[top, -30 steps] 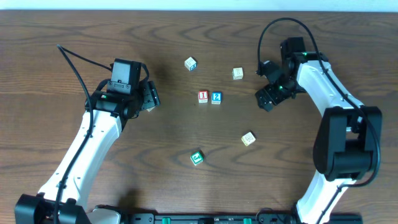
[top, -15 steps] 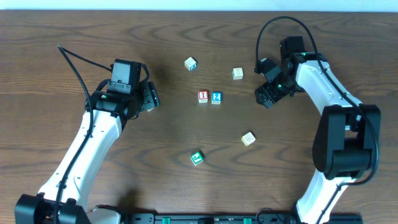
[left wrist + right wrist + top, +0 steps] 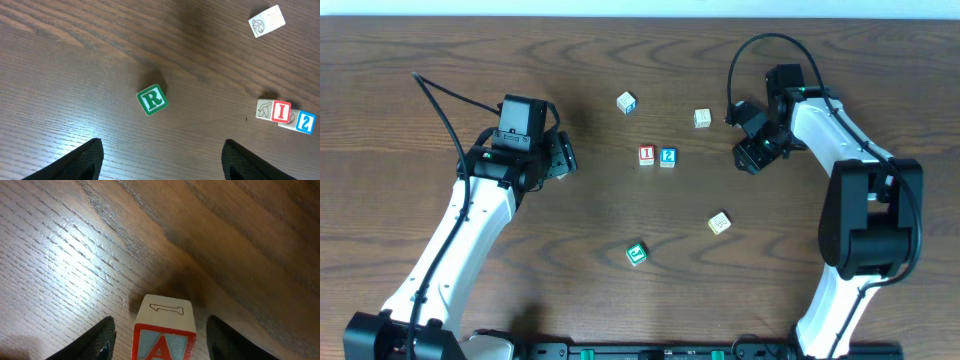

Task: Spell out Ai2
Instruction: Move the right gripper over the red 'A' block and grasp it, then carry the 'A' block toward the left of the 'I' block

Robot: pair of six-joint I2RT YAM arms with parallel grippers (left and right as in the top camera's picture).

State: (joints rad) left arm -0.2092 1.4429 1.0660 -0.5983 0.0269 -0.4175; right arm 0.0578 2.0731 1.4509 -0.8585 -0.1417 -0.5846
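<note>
A red "I" block (image 3: 646, 155) and a blue "2" block (image 3: 668, 156) sit side by side mid-table; they also show in the left wrist view, the "I" block (image 3: 281, 111) and the "2" block (image 3: 305, 121). A red "A" block (image 3: 164, 330) stands on the table between the fingers of my right gripper (image 3: 160, 337), with a gap on each side. In the overhead view my right gripper (image 3: 750, 155) hides it, right of the "2" block. My left gripper (image 3: 560, 158) is open and empty, left of the pair, and shows in its wrist view (image 3: 162, 160).
A green "R" block (image 3: 637, 253) lies under my left gripper, also in the left wrist view (image 3: 152, 99). Pale blocks lie at the back (image 3: 627, 102), the back right (image 3: 702, 118) and the front right (image 3: 719, 222).
My right gripper has shifted slightly left and down. The left arm and the visible blocks have not moved.
</note>
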